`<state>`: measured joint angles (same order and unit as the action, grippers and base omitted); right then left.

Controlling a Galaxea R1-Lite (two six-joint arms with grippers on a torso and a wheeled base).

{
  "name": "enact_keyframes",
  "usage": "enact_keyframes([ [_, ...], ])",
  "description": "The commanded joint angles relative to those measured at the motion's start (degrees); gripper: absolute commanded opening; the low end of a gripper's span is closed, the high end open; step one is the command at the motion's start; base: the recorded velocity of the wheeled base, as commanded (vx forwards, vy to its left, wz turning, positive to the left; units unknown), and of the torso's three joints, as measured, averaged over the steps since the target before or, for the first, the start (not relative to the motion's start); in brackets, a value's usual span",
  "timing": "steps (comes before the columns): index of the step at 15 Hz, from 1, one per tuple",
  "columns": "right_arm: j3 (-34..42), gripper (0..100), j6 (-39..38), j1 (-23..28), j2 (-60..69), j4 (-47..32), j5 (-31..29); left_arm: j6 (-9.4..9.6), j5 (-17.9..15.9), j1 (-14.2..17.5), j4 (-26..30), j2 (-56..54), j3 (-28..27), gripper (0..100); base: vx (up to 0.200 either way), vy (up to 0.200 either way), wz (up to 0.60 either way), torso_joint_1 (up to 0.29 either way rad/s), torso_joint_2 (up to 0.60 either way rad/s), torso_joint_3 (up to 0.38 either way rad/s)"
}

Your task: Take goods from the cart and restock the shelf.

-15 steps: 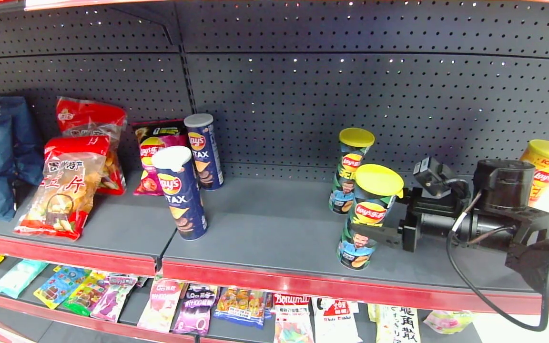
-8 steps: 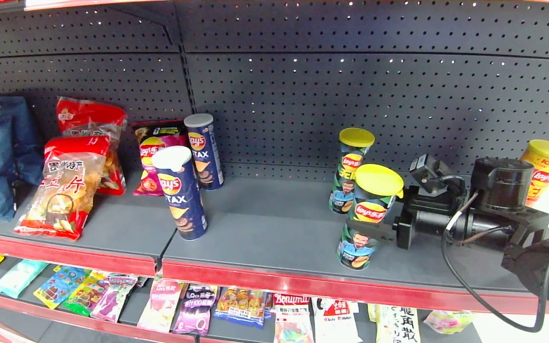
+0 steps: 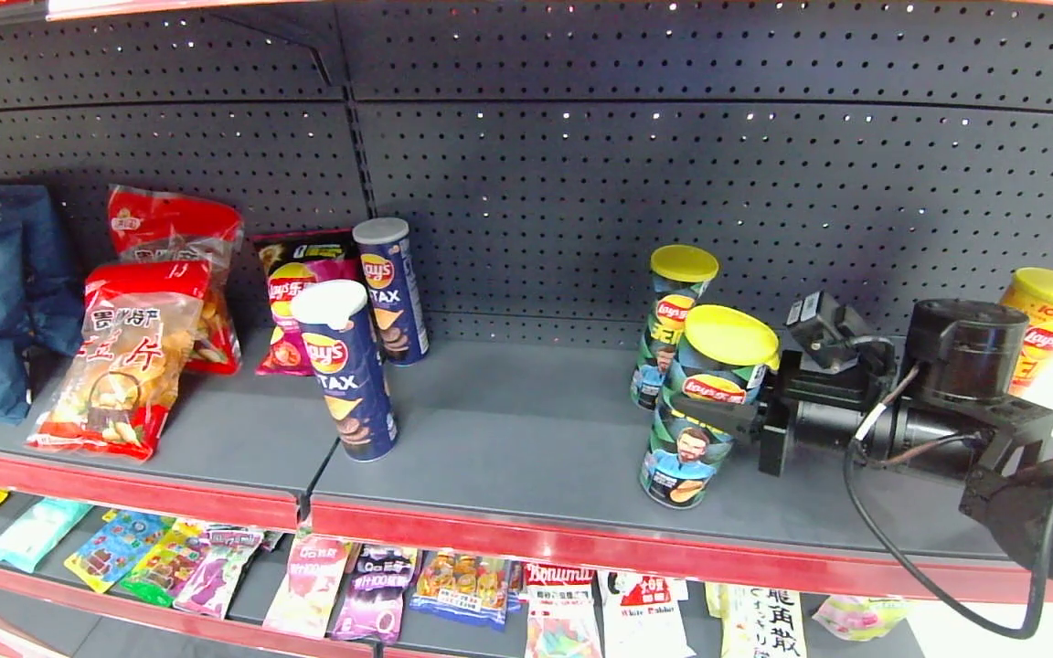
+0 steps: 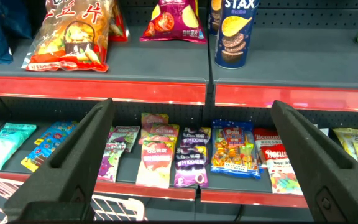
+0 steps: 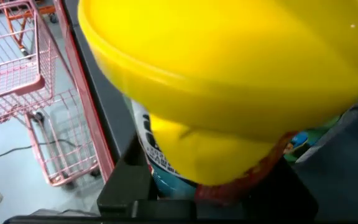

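My right hand (image 3: 715, 413) is clamped on the yellow-lidded can (image 3: 684, 461), one finger (image 3: 707, 415) lying across its middle. The can leans a little, with its lid towards my wrist. Its base is down at the shelf (image 3: 508, 429), but I can't tell whether it rests there. In the right wrist view the yellow lid (image 5: 229, 68) looms over my hand.

Edges first. Just in front of my hand runs the shelf's red lip (image 3: 581, 541), and the can's base stands near it. Just behind my hand stands a second yellow-lidded can (image 3: 673, 315) — whether the two cans touch I can't tell. Behind that one rises the pegboard wall (image 3: 673, 183). Past my wrist on the right, well apart from the hand, stands a red-and-yellow can (image 3: 1047, 324).

The open room lies to the left of my right hand, a bare grey stretch of shelf reaching as far as a blue can (image 3: 348, 379). A second blue can (image 3: 391, 291) stands behind that one, and snack bags (image 3: 129, 356) lie further left.

My left hand (image 4: 192, 106) hangs lower, before the shelf front, spread wide and holding nothing. Beyond its fingers (image 4: 67, 174) rows of small packets (image 4: 185, 155) lie on the lower shelf.

The pink wire cart (image 5: 23, 68) stands on the floor below and outward of my right hand — well apart from the shelf edge.
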<state>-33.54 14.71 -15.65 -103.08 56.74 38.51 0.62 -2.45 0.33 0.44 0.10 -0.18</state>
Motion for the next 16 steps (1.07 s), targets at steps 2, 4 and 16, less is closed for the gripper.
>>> enact_keyframes([
  [2, -0.4, 0, 0.0, -0.6, 0.8, 0.1, 1.1, -0.01, 0.0, 0.0, 0.0, 0.1, 0.0, 100, 0.000, 0.000, 0.00, 0.000, 0.00, 0.000],
  [4, -0.4, 0, 0.6, -0.5, 0.8, 0.2, 4.5, -0.01, 0.0, 0.0, 0.0, 0.1, 0.0, 100, 0.000, 0.000, 0.00, 0.000, 0.00, 0.000],
  [16, -1.9, 0, 3.9, -1.0, -1.0, -2.2, 7.5, -0.01, 0.0, 0.0, 0.0, 0.1, 0.0, 100, 0.000, 0.000, 0.00, 0.000, 0.00, 0.000],
])
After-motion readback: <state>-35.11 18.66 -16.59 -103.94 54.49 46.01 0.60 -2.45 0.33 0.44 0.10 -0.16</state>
